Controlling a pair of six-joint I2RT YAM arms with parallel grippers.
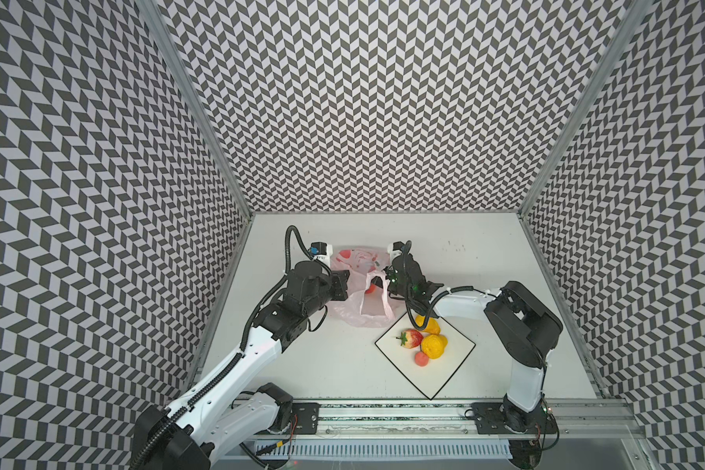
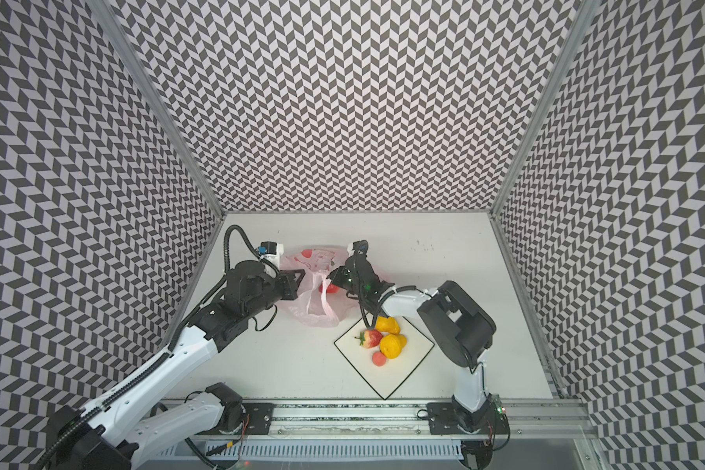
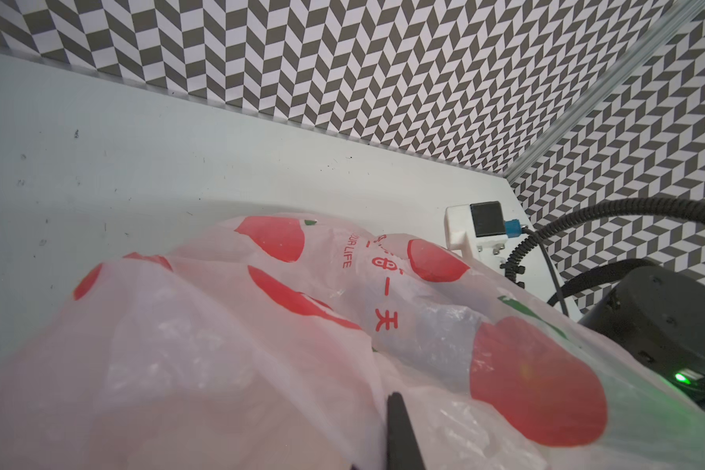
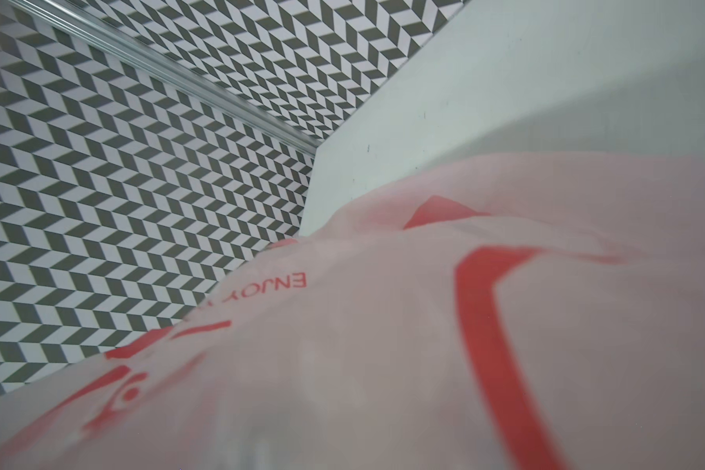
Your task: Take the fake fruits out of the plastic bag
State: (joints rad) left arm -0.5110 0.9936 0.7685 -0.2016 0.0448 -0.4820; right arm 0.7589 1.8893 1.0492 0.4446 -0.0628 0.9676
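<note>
Left tool [image 1: 346, 285], pressed together, apparently pinches the rim of the flimsy, slippery plastic bag [image 1: 355, 315]; right tool [image 1: 388, 283] state cannot be told.

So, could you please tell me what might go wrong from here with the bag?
The left hand pinches only thin film of the plastic bag; it may slip or tear. The red fruit still inside lies beside a handle loop, so the right hand could snag plastic instead.
</note>
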